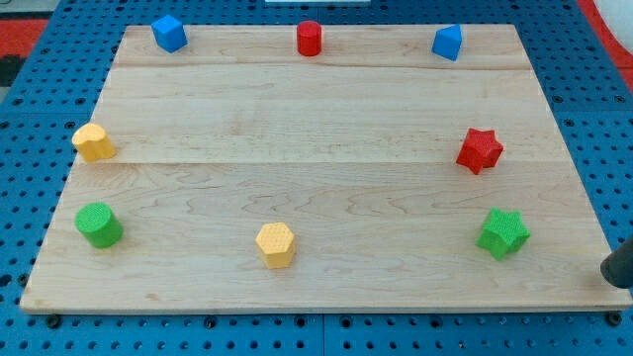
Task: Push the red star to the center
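Note:
The red star (480, 150) lies near the right edge of the wooden board (316, 129), about halfway up. My tip (610, 274) shows as a dark rod end at the view's bottom right, just off the board's right edge. It is below and to the right of the red star and touches no block. The green star (503, 233) lies between the tip and the red star, lower down on the board.
A blue cube (169, 33), a red cylinder (310, 38) and a blue block (447, 43) line the top edge. A yellow block (93, 142) and a green cylinder (99, 224) sit at the left. A yellow hexagon (276, 244) lies at bottom middle.

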